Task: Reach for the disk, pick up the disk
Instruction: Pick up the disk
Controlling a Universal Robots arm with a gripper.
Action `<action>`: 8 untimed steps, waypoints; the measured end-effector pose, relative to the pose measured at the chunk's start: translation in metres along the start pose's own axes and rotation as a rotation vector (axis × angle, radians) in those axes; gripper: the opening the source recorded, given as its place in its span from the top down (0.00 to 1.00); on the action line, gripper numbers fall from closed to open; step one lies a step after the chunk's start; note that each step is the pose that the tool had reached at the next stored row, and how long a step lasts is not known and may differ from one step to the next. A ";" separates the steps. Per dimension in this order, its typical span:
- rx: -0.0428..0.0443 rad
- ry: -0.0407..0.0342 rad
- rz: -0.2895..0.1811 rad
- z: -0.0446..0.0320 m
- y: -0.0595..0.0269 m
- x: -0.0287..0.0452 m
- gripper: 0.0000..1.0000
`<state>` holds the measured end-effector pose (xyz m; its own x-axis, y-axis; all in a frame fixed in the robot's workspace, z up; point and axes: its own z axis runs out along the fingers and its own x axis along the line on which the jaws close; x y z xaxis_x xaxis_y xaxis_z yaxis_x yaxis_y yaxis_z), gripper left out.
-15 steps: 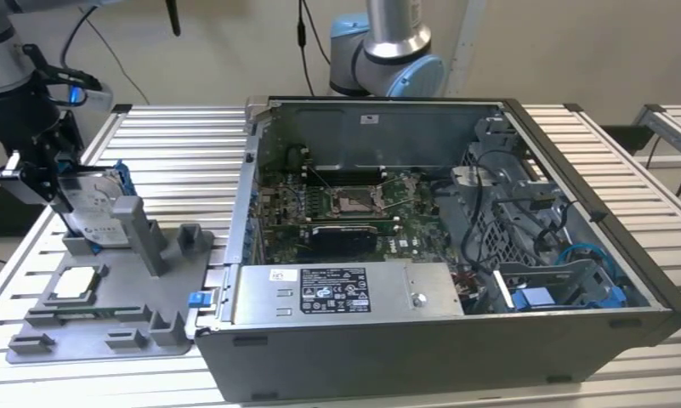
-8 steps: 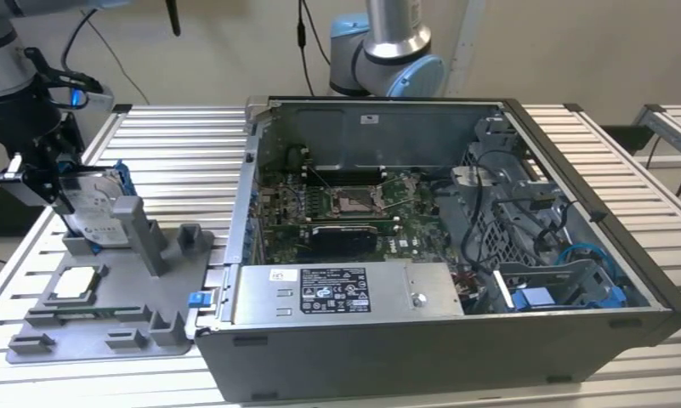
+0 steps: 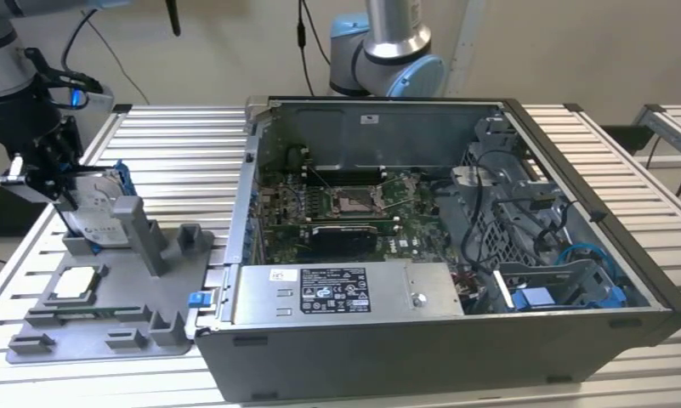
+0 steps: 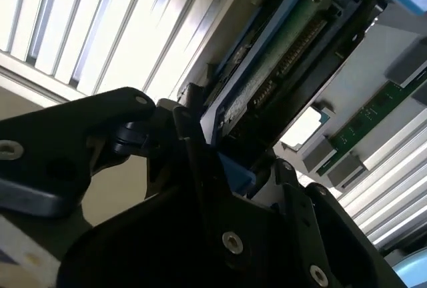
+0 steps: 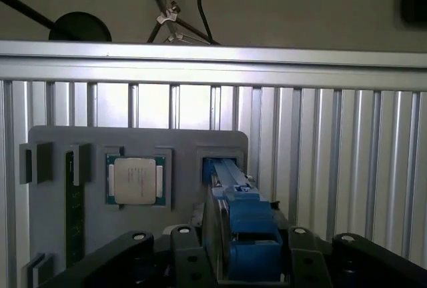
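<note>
- Aluminium slats form the table (image 3: 181,144), which has bare surface behind the fixture and along the exterior view's left edge. That leaves open room around the arm.
- Next in size is the open computer case (image 3: 431,357), which fills the middle and the exterior view's right. Its side wall stands just beside the fixture, closing off that side.
- At the back of the table, behind the case, a grey and blue robot base (image 3: 386,51) rises well apart from the work.
- On the slats at the exterior view's left lies the grey fixture tray (image 3: 102,344), with raised blocks and a tall post (image 3: 147,234) standing close to the disk.
- The gripper (image 3: 59,191) hangs from the dark arm over the tray's far corner and straddles the disk's upper end.
- In the first wrist view the gripper sits on both flanks of the blue frame. Whether it presses on the frame or merely brackets it cannot be told.
- The disk (image 3: 96,208) stands on edge in its tray slot, leaning slightly, with its silver face and blue frame showing.
- A square silver chip (image 3: 76,280) lies flat in its own pocket, apart from the disk.
- A green memory strip (image 5: 73,208) lies in a slot beside the chip.
</note>
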<state>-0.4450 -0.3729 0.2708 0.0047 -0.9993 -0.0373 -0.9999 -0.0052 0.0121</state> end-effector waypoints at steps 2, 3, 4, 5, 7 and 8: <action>0.0000 0.0000 0.000 0.0000 0.0000 0.0000 1.00; -0.0001 -0.0002 0.000 0.0000 0.0000 0.0000 1.00; 0.0000 -0.0001 0.000 0.0001 0.0000 0.0000 1.00; 0.0000 -0.0001 0.000 0.0001 0.0000 0.0000 1.00; 0.0000 0.0000 0.000 0.0002 0.0000 0.0000 1.00; 0.0000 0.0000 0.000 0.0002 0.0000 0.0000 1.00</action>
<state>-0.4450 -0.3729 0.2706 0.0047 -0.9993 -0.0373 -0.9999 -0.0052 0.0121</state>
